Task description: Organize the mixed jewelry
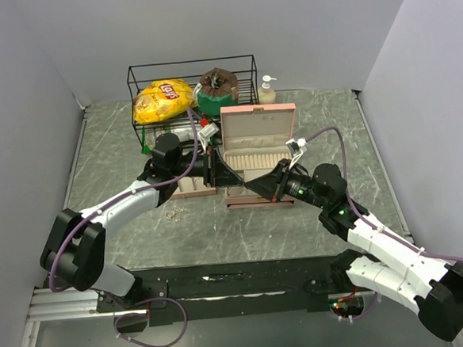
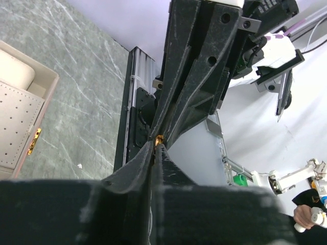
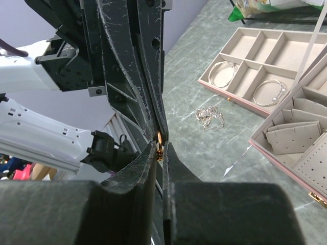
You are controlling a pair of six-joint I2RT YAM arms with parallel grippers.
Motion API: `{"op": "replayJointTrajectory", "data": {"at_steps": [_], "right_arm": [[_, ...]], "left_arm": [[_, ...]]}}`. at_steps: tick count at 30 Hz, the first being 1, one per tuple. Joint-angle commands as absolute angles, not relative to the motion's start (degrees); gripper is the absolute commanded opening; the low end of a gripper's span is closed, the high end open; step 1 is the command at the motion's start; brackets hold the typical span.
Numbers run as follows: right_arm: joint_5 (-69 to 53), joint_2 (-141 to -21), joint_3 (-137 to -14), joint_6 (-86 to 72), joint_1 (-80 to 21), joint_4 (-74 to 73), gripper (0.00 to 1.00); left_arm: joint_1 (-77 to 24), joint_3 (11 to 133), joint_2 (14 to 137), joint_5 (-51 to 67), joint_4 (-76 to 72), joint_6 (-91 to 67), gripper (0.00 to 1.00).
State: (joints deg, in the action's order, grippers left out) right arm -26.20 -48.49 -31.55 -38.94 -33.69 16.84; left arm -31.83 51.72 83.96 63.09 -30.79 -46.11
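From above, your left gripper (image 1: pixel 238 179) and right gripper (image 1: pixel 254 187) meet tip-to-tip over the pink box (image 1: pixel 258 124). Left wrist: both are clamped on one tiny gold piece (image 2: pixel 159 138). Right wrist: a silver chain (image 3: pixel 209 118) lies beside that box.

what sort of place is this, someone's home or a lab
Most likely a robotics lab cell: plain grey walls box in a marble-look table, and a left arm and right arm are bolted to a metal rail at its near edge.
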Motion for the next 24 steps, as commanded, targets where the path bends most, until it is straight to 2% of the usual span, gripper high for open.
{"op": "replayJointTrajectory", "data": {"at_steps": [1, 5, 8, 12, 16, 22, 23, 24], "right_arm": [[-25.7, -47.4, -34.3, -37.9, -33.8, 16.9, 0.0], [-21.8, -47.3, -36.6, -34.3, -33.8, 8.8, 0.0], [-19.5, -47.1, -37.8, -32.8, -33.8, 4.9, 0.0], [-14.7, -48.0, -40.3, -30.9, -33.9, -2.0, 0.0], [-6.7, -51.3, -47.1, -29.9, -33.8, -12.3, 0.0], [3.8, -59.5, -56.9, -29.4, -33.8, -24.8, 0.0], [4.8, -62.2, -58.4, -29.5, -33.8, -26.4, 0.0], [5.8, -63.7, -59.8, -29.5, -33.8, -29.4, 0.0]], "left_arm": [[-32.6, 53.3, 83.9, 60.0, -28.0, -42.7, 0.23], [-32.3, 53.8, 82.2, 56.7, -26.1, -40.4, 0.49], [-31.6, 55.0, 81.0, 54.7, -22.5, -38.2, 0.66], [-29.7, 55.5, 77.1, 48.5, -18.0, -35.5, 0.74], [-28.9, 59.0, 72.8, 36.9, -1.4, -27.0, 0.79], [-28.7, 59.0, 66.3, 15.9, 10.7, -18.1, 0.99], [-28.7, 58.8, 64.8, 13.8, 13.1, -16.0, 1.0], [-28.7, 58.4, 63.9, 12.1, 13.7, -15.1, 0.97]]}}
